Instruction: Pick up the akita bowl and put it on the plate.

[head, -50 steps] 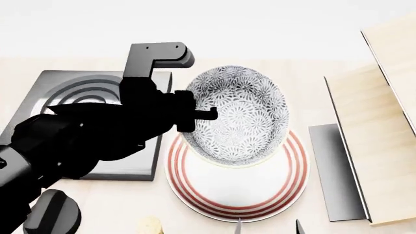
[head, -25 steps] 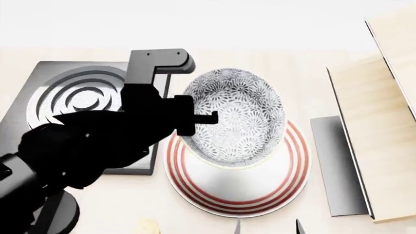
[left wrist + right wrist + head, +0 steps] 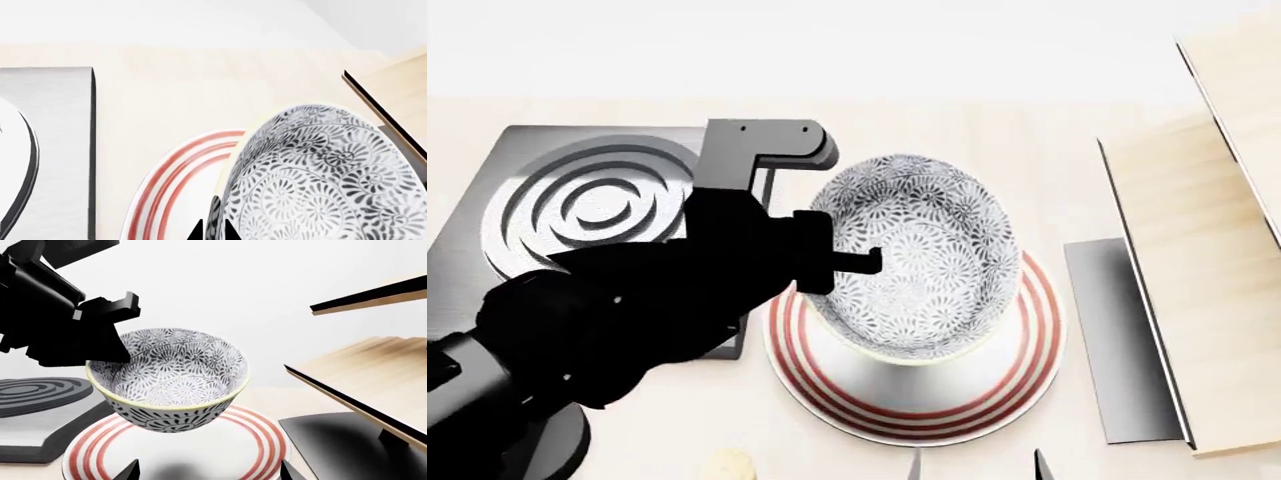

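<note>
Above plate (image 3: 988,400), empty akita bowl (image 3: 928,260)

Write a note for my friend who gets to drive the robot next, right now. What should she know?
Left gripper: shut on the bowl's rim, holding it tilted in the air above the plate.
Right gripper: empty, open, low near the plate's front edge.
Plate: on the table beside the burner.
Done: bowl picked up and carried over the plate.
Left: lower it, level it, set it in the plate's middle, let go, pull the arm away.
</note>
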Robot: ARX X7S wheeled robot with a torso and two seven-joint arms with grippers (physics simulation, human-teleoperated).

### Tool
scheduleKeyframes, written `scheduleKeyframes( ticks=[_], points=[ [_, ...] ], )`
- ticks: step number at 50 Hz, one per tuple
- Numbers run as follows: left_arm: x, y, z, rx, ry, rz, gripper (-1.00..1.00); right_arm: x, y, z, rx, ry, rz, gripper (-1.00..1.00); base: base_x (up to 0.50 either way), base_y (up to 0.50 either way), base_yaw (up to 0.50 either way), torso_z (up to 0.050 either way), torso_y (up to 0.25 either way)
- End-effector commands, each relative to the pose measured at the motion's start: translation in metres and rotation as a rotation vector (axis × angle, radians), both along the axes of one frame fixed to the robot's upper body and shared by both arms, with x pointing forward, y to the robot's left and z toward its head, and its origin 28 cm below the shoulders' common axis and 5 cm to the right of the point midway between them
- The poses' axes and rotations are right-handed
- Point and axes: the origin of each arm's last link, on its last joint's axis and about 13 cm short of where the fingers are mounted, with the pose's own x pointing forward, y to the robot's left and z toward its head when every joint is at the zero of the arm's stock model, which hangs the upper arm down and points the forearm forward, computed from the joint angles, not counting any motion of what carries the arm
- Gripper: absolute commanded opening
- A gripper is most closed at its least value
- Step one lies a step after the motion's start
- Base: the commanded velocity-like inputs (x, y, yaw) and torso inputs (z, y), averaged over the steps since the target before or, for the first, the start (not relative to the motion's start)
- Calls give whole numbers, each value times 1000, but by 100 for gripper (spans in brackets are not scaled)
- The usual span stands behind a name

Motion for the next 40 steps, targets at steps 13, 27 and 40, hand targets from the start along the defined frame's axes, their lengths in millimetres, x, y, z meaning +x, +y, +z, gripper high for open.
scheduleKeyframes(
  ticks=[13, 27, 40],
  points=[
    [-2, -4, -2, -40, -4, -6, -100, -1, 1, -2, -8, 5, 6, 100, 1, 0, 0, 0, 0],
    [-3, -2, -11, -19, 16, 4, -100, -2, 0, -1, -5, 0, 8, 100, 0, 0, 0, 0, 0],
    [-5, -1, -18, -20, 31, 0, -100, -1, 0, -1, -6, 0, 10, 100, 0, 0, 0, 0, 0]
  ],
)
